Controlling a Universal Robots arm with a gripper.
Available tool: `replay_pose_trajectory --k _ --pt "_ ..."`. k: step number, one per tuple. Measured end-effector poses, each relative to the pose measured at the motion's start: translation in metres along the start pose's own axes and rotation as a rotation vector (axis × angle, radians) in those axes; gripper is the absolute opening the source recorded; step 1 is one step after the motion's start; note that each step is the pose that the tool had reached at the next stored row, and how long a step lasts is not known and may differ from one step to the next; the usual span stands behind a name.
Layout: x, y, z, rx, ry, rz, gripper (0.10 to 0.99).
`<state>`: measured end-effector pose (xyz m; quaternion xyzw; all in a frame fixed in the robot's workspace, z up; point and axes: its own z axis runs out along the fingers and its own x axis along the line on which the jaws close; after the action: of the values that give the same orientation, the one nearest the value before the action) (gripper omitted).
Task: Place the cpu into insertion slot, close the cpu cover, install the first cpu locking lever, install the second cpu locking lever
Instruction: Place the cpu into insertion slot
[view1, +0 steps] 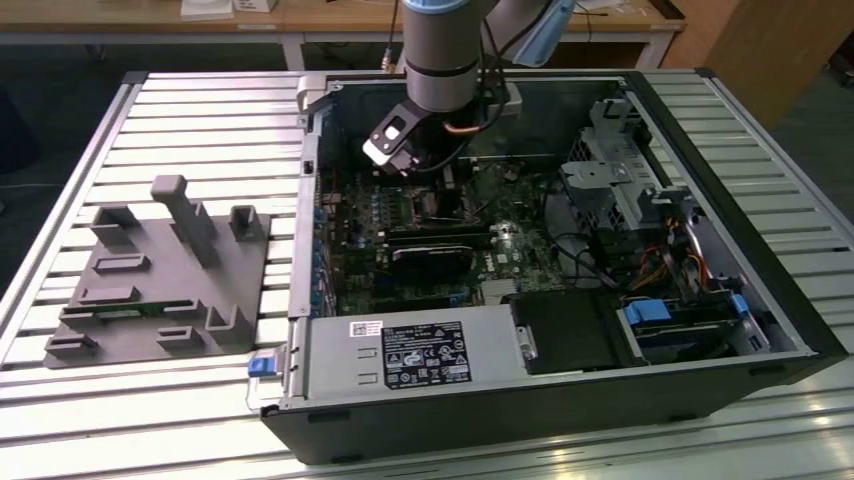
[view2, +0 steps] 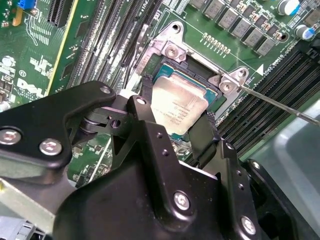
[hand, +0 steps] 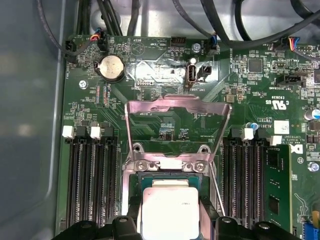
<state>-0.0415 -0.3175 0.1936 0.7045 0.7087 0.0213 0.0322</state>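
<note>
One grey fixture block (view1: 160, 270) lies at 9 o'clock of the single open computer case (view1: 534, 420). One arm (view1: 441, 50) reaches into the case. Its gripper (view1: 430, 180) hangs at 11 o'clock from the case centre, over the insertion slot (view1: 443, 207). In the second wrist view, two black fingers (view2: 142, 112) close narrowly on opposite edges of the one cpu (view2: 177, 107). It is a flat square with a dull grey face, at the slot. One silvery cpu cover (hand: 175, 104) stands raised. One thin locking lever (view2: 280, 102) lies beside it.

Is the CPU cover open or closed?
Open. The cpu cover stands swung back, the board showing through its window, leaving the cpu uncovered.
</note>
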Motion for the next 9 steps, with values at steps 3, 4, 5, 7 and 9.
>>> replay_pose_trajectory --k 3,4,5,7,9 --pt "0.0001 -0.0006 0.0005 0.0 -0.001 0.011 0.541" --pt "0.0002 -0.0007 0.0006 0.0 -0.0012 0.014 0.541" --pt "0.0002 -0.0007 0.0007 0.0 -0.0014 0.017 0.541" --pt "0.0003 -0.0007 0.0009 0.0 -0.0019 0.024 0.541" --pt "0.0003 -0.0007 0.001 0.0 -0.0021 0.026 0.541"
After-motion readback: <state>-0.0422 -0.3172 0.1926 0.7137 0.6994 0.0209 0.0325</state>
